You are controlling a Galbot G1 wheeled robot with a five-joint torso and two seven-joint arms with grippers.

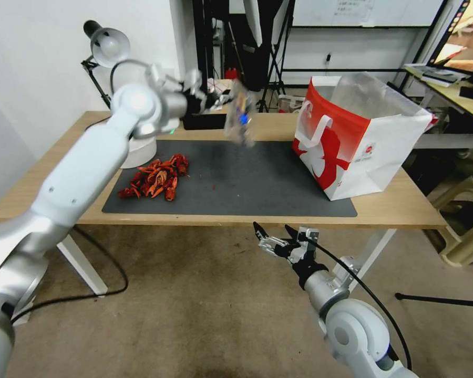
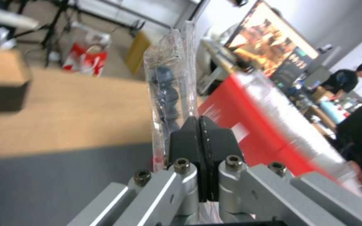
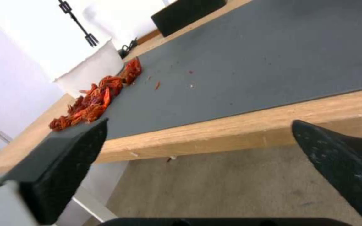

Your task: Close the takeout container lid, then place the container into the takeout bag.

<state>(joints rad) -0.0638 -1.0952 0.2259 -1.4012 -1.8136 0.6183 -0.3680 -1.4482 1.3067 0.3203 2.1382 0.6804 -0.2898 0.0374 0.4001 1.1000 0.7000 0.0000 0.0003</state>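
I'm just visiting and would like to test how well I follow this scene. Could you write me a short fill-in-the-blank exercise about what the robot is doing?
1. The left gripper holds the takeout container up in the ____, above the dark mat.
2. The takeout bag stands at the mat's right end with its top ____.
3. The right gripper, its fingers ____, hangs below the table's front edge.
4. A pile of red ____ lies on the mat.

Missing words: air; open; open; crayfish

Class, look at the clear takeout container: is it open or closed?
Closed. The takeout container shows its two clear halves pressed flat together around the blueberries, and the left gripper has its jaws clamped on its edge.
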